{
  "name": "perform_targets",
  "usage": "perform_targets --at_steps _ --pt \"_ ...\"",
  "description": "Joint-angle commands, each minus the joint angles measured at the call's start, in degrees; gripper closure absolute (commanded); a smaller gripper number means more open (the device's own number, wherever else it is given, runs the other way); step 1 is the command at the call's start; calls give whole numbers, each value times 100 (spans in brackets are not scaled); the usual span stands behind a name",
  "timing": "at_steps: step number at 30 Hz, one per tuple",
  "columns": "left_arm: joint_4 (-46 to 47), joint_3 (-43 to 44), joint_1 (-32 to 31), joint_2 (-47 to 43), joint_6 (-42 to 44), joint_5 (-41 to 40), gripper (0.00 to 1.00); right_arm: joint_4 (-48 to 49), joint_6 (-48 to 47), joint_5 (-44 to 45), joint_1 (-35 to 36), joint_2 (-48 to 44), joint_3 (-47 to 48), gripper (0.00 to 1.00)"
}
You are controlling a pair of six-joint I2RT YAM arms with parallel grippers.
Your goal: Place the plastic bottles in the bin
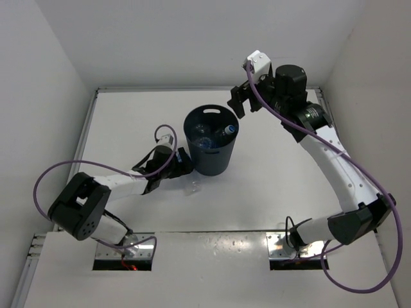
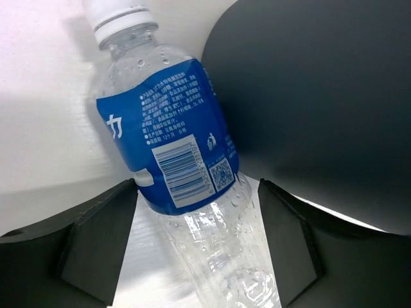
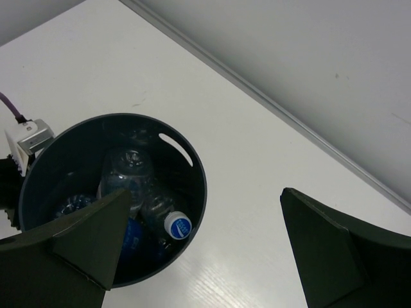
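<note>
Bottle [image 2: 173,147] lies lengthwise between the left claw's [image 2: 198,187] half-open jaws, not yet clamped, cap pointing away, with the bin [image 2: 321,96] just beside.

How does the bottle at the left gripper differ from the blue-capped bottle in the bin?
The bottle at the left gripper is on the table, outside the bin; the blue-capped bottle is inside it. The first is alone; the second lies among other bottles. Both are clear.

bin [image 2: 321,96] tight beside btl [image 2: 173,147]
</note>
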Motion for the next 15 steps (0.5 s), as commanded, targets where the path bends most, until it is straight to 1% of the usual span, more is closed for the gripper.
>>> perform_targets --at_steps 1,2,5,6,9,11,12,15 --pt "-62 215 82 7 -89 -42 21 133 -50 84 -21 -106 -77 0" --pt "-124 215 143 -89 -89 -120 27 194 2 84 -73 -106 -77 0" --pt "-379 215 205 -326 -36 -235 35 195 3 84 -74 -106 -77 0" --pt "-380 215 275 -423 25 -305 43 256 55 84 -74 -106 -77 0" --pt "-616 215 328 -845 139 -437 53 256 117 31 -74 -53 -130 0" --pt "-845 268 381 -1134 192 -604 54 256 170 -22 -74 -1 -130 0" --pt "-933 363 381 -1231 262 -674 56 309 231 -22 -74 0 -130 0" --pt "-1363 776 381 -1608 482 -990 56 309 284 -74 -74 52 -130 0"
